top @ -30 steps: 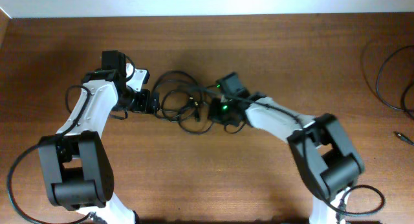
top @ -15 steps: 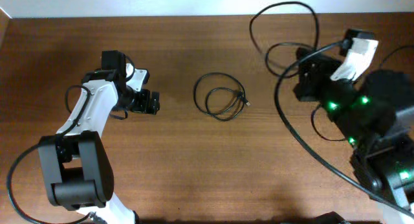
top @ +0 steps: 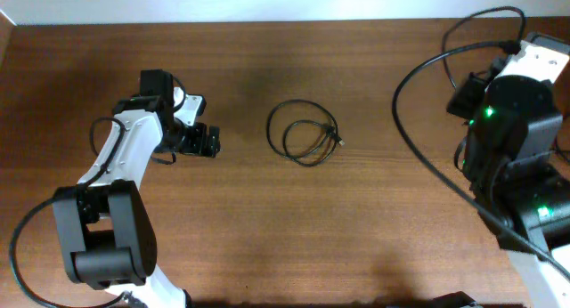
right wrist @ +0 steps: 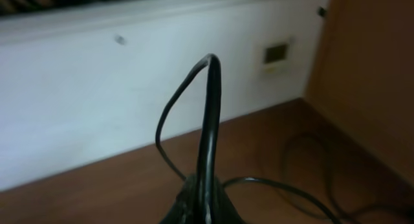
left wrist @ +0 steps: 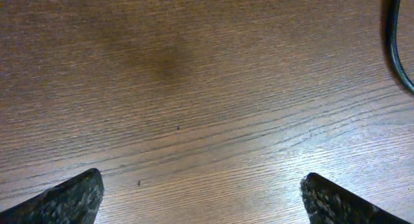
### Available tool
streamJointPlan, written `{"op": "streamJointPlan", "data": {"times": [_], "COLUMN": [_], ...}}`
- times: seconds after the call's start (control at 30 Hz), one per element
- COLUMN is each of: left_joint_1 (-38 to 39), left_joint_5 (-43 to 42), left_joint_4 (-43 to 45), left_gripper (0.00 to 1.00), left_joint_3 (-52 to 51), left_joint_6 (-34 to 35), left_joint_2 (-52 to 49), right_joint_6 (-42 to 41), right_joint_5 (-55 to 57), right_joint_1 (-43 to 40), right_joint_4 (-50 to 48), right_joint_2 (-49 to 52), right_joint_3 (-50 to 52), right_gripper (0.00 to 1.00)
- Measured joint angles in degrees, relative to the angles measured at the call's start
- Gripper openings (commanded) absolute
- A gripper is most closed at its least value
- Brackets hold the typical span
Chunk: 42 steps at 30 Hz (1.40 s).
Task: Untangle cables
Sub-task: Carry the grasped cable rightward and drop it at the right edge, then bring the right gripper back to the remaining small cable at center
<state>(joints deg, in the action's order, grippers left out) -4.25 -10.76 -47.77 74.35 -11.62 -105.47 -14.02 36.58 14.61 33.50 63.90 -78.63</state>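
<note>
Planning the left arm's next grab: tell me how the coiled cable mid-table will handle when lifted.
The coiled cable is thin and lies in loose, uneven loops, so it will probably flop and uncoil. Likely light. Its small plug end may dangle and swing.

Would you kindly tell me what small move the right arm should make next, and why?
Probably lower the right pincer, shut on its held cable high above the table, and lay it down apart from the coiled cable, which lies alone mid-table.
</note>
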Motion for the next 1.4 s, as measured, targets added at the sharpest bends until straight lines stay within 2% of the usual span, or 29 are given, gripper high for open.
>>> {"op": "streamJointPlan", "data": {"times": [0.33,0.67,0.77,0.93,1.03,1.1,1.13,1.17,1.2,1.23,1.3,1.33,1.4], "left_joint_1": [0.0,0.0,0.0,0.0,0.0,0.0,0.0,0.0,0.0,0.0,0.0,0.0,0.0], "left_joint_5": [-0.02,-0.02,-0.02,-0.02,-0.02,0.0,-0.02,0.0,0.0,0.0,0.0,0.0,0.0], "left_joint_4": [0.0,-0.07,0.02,0.0,0.02,0.0,0.0,-0.02,0.0,0.0,0.0,0.0,0.0], "left_gripper": [0.99,0.99,0.99,0.99,0.99,0.99,0.99,0.99,0.99,0.99,0.99,0.99,0.99], "left_joint_3": [0.0,0.0,0.0,0.0,0.0,0.0,0.0,0.0,0.0,0.0,0.0,0.0,0.0], "left_joint_6": [0.0,0.0,0.0,0.0,0.0,0.0,0.0,0.0,0.0,0.0,0.0,0.0,0.0], "left_joint_2": [0.0,0.0,0.0,0.0,0.0,0.0,0.0,0.0,0.0,0.0,0.0,0.0,0.0], "right_joint_6": [-0.48,-5.68,-11.76,-16.59,-20.28,-20.79,-21.14,-21.4,-21.22,-22.1,-21.86,-21.97,-21.97], "right_joint_5": [0.79,-21.64,-25.09,-30.01,-36.63,-40.11,-42.82,-44.54,-45.38,-46.99,-48.35,-48.65,-49.44], "right_joint_1": [-24.02,-59.1,-67.91,-78.01,-84.48,-85.96,-86.75,-87.06,-87.06,-87.06,-87.06,-87.06,-87.06], "right_joint_4": [13.55,21.07,23.8,23.65,17.97,16.74,15.87,15.76,15.98,16.57,16.57,16.61,16.83], "right_joint_2": [3.89,6.47,9.27,17.35,25.03,27.52,29.22,30.88,31.45,32.24,32.35,32.35,32.35], "right_joint_3": [-0.02,-0.02,-0.02,-0.02,-0.09,-0.07,-0.07,-0.07,-0.07,-0.07,-0.07,-0.07,-0.07], "right_gripper": [0.04,0.04,0.04,0.04,0.04,0.04,0.13,0.15,0.23,0.51,0.86,0.98,0.99]}}
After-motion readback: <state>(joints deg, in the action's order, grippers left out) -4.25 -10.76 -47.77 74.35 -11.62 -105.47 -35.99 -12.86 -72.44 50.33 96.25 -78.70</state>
